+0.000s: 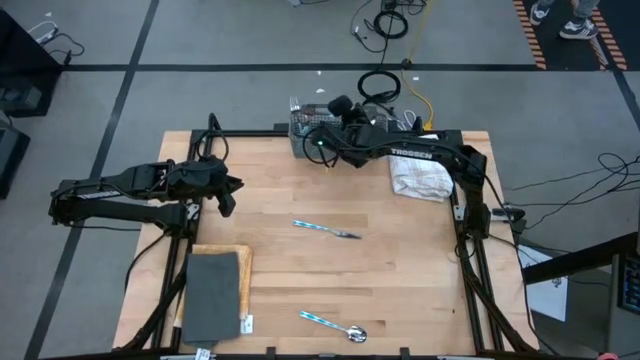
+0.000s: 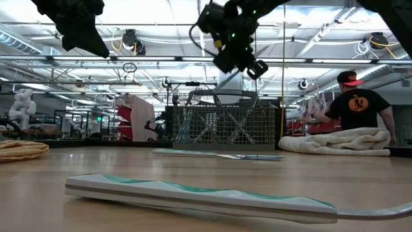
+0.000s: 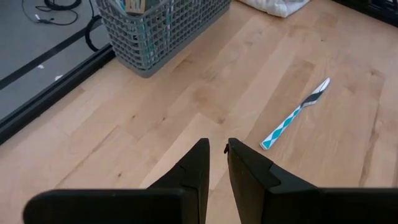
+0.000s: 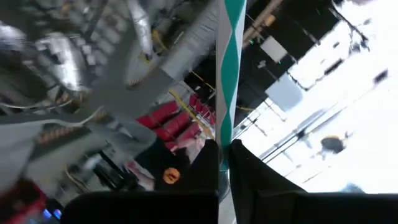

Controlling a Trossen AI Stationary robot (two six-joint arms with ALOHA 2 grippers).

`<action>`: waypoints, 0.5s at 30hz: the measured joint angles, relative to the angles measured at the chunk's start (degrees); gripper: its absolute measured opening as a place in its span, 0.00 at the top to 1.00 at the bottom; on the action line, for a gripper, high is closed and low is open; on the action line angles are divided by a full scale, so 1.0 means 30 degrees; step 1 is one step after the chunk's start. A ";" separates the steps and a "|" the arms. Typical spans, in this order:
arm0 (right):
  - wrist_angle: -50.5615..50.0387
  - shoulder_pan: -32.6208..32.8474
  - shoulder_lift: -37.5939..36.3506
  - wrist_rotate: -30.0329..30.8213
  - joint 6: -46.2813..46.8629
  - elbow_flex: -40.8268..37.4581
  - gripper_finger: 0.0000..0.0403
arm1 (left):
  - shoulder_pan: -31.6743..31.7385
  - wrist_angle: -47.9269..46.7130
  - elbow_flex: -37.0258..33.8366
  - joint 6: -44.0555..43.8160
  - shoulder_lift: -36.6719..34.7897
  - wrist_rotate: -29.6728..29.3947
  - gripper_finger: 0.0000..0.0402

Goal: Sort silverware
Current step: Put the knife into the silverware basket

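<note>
Two pieces of silverware with teal-and-white handles lie flat on the table: a knife-like piece [image 1: 326, 230] [image 3: 296, 114] [image 2: 219, 155] near the middle and a spoon [image 1: 336, 325] [image 2: 199, 196] by the near edge. My right gripper [image 1: 322, 147] [image 2: 239, 53] hangs high over the grey mesh caddy [image 1: 308, 122] [image 2: 222, 125], shut on a third patterned piece [image 4: 226, 68]. My left gripper [image 1: 229, 196] [image 3: 217, 149] hovers slightly open above the table's left part, holding nothing. My right gripper pinches a teal-and-white handle [image 4: 225, 134] between its two fingers, which lie along the handle. The handle runs out past the fingertips and is lifted clear of the table, above the caddy. The gripper hides the piece's metal end.
A white crumpled cloth [image 1: 421, 178] [image 2: 338, 142] lies at the far right of the table. A dark grey pad on a wooden board [image 1: 213, 290] sits at the near left. A person [image 2: 360, 106] stands in the room beyond the table. Bare wood shows around the middle piece.
</note>
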 joint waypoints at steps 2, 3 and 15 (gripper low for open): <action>0.0023 -0.0143 0.0457 -0.0074 -0.1013 0.0000 1.00 | -0.0004 -0.0007 0.0000 0.0000 0.0000 -0.0025 0.84; 0.0103 -0.0222 0.0634 -0.0095 -0.1257 0.0000 1.00 | -0.0004 -0.0007 0.0000 0.0000 0.0000 -0.0046 0.84; 0.0598 -0.0554 0.2300 -0.0395 -0.1951 0.0000 1.00 | -0.0004 -0.0087 0.0000 0.0171 0.0000 -0.0120 0.84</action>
